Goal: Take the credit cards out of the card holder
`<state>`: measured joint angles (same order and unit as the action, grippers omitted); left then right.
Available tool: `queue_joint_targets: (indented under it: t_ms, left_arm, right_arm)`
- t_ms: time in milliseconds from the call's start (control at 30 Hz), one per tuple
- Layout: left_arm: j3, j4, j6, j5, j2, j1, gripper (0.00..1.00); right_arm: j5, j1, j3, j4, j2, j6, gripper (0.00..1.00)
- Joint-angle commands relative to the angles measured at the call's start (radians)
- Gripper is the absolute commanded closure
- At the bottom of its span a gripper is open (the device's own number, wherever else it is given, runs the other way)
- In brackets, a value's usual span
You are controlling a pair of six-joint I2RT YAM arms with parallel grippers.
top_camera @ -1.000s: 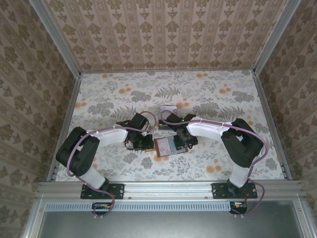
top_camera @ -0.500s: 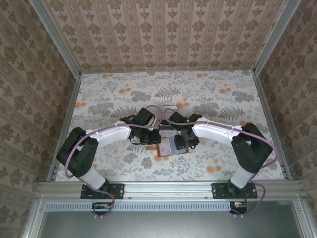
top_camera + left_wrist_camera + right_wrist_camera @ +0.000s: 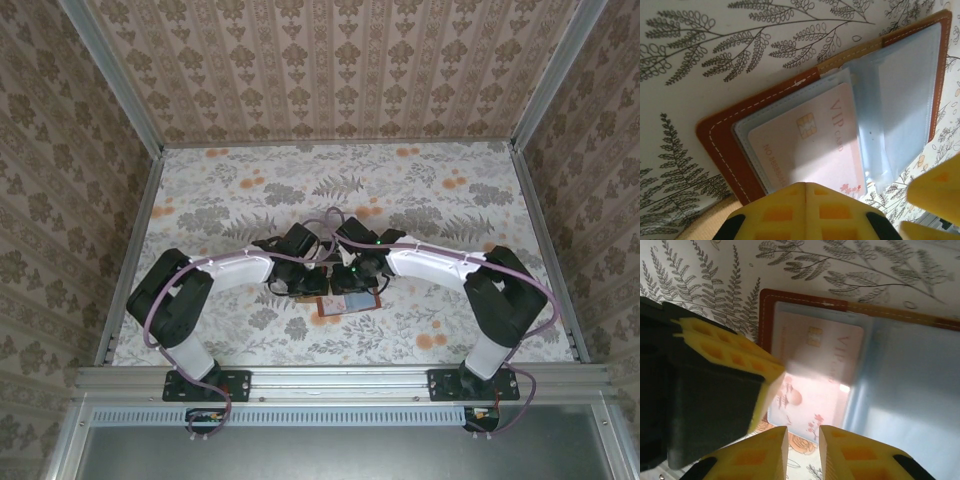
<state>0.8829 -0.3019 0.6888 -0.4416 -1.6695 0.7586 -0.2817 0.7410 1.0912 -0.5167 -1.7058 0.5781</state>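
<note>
Table: floral cloth is covering the whole work surface, and patterned wallpaper walls are boxing it in on three sides.
Left claw: left gripper is sitting fully closed, yellow fingers pressed together, tips lying over one edge of the card. Can't tell if it's pinching or pressing on anything.
Right claw: right gripper is hanging right at the card's edge with just a narrow slit between its fingers. Tablecloth is peeking through that slit, so nothing seems to be sitting in it.
Card: credit card, pale pink with a gold chip and "VIP CARD" lettering, is lying flat on the half of the holder nearer the left gripper. Honestly can't tell whether it's lying under the clear plastic or on top of it.
Holder: card holder is lying open on the cloth, brown stitched rim showing, pale blue sleeves fanning over the other half.
In the way: from above, both wrists are crowding over the holder and hiding most of it. The left gripper's black-and-yellow body is blocking one corner in the right wrist view.
Around: purple cables are looping just behind the wrists, and a metal rail is running along the near edge by the arm bases.
</note>
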Motion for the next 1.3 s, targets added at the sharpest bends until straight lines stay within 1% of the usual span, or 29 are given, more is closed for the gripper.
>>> queue_joint_targets:
  t_ms: [0, 100, 433, 767, 967, 1167, 1267]
  left_arm:
    - [-0.021, -0.003, 0.008, 0.007, -0.013, 0.003, 0.98]
    - [-0.024, -0.009, 0.004, 0.010, -0.013, 0.002, 0.98]
    - [-0.037, -0.010, 0.004, 0.016, -0.011, 0.000, 0.98]
    - [-0.035, -0.047, -0.012, 0.025, 0.003, -0.004, 0.97]
    - [-0.032, -0.061, -0.017, 0.030, 0.014, -0.010, 0.95]
    - [-0.020, -0.073, -0.022, 0.032, 0.017, -0.014, 0.94]
    - [-0.016, -0.072, -0.021, 0.032, 0.021, -0.014, 0.92]
  right_arm:
    - [-0.060, -0.008, -0.010, 0.051, -0.047, 0.023, 0.76]
    - [-0.055, -0.012, -0.011, 0.055, -0.070, 0.022, 0.77]
    - [0.023, -0.014, -0.014, 0.022, -0.104, -0.003, 0.77]
    - [0.101, -0.012, -0.019, -0.049, -0.097, -0.026, 0.74]
    - [0.090, -0.012, -0.016, -0.049, -0.080, -0.028, 0.74]
    - [0.039, -0.012, -0.025, -0.025, -0.024, -0.006, 0.74]
    - [0.008, -0.013, -0.042, 0.039, -0.001, 0.013, 0.75]
